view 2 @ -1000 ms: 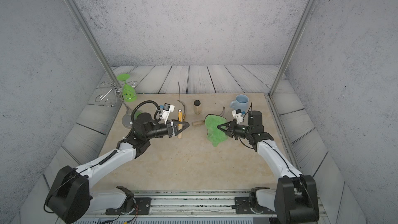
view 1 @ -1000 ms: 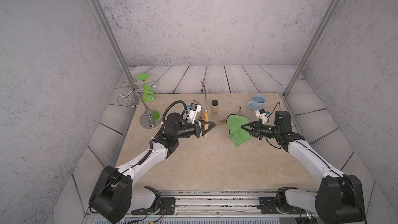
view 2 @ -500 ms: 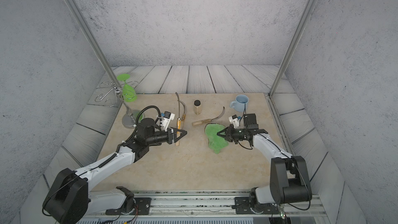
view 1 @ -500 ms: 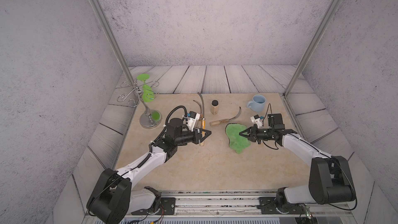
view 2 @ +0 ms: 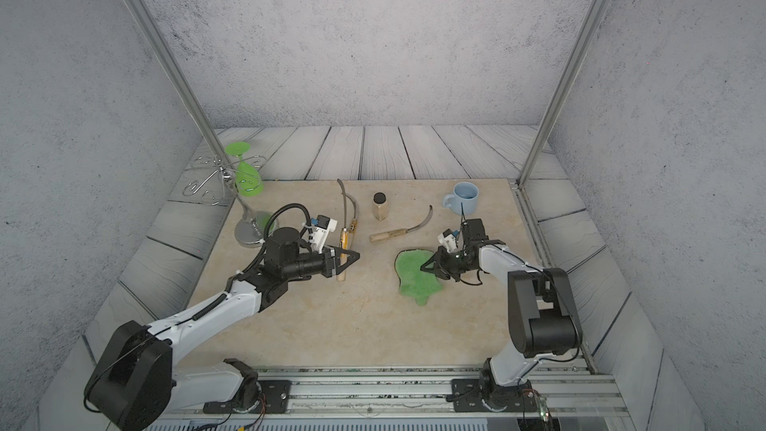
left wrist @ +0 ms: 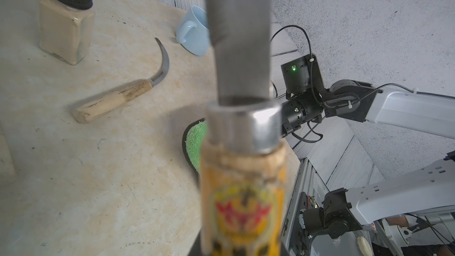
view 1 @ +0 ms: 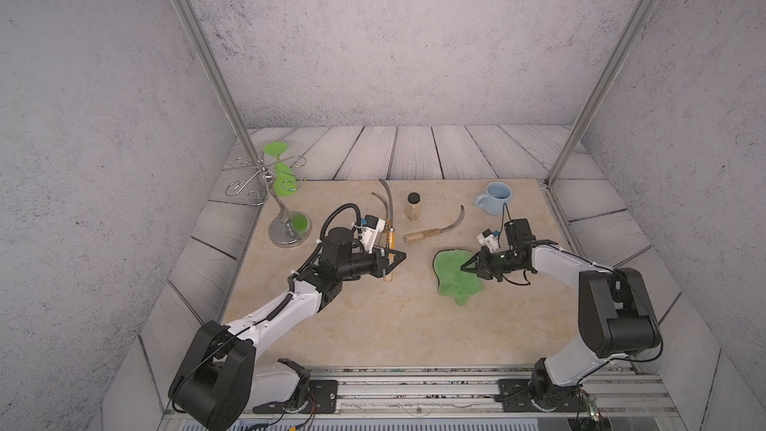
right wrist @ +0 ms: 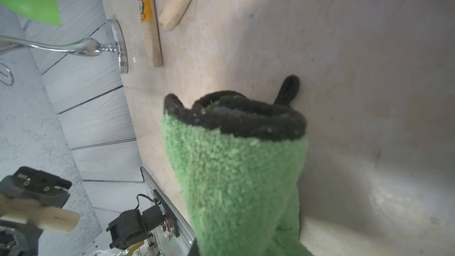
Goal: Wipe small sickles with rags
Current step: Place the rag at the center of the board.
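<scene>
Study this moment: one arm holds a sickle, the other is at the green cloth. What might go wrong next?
1. The right gripper reaches only the edge of the green cloth; a lift may lose it.
2. The left gripper clamps the held sickle near its butt, so its blade could swing into the jar or the other labelled sickle.

table (view 1: 373, 325): beige slab | on it: sickle (view 1: 427, 234), jar (view 1: 413, 209), mug (view 1: 496, 201), rag (view 1: 449, 280), glass stand (view 1: 285, 236)

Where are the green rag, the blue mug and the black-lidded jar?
green rag (view 1: 449, 279): in a top view, fluffy middle
blue mug (view 1: 495, 208): in a top view, outer wall
black-lidded jar (view 1: 413, 213): in a top view, glass body
</scene>
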Robot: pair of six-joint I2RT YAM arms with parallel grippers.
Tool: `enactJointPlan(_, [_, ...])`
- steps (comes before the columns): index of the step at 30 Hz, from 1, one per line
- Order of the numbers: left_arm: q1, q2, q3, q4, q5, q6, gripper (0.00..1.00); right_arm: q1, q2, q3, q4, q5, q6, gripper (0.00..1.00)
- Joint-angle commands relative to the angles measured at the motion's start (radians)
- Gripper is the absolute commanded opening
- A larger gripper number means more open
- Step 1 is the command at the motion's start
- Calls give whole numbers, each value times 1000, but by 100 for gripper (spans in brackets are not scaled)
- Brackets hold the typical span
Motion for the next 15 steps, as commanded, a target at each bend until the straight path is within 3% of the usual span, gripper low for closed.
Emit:
enactJointPlan(1, [3, -1, -3, -11, -13, 42, 0, -3, 25, 42, -78, 110, -49, 27])
enactJointPlan(7, [4, -13, 3, -114, -65, 91, 0, -3, -16, 80, -191, 336, -99, 50])
enactJointPlan(15, [18, -2, 2, -225, -141, 122, 0, -3, -145, 83, -271, 472, -103, 65])
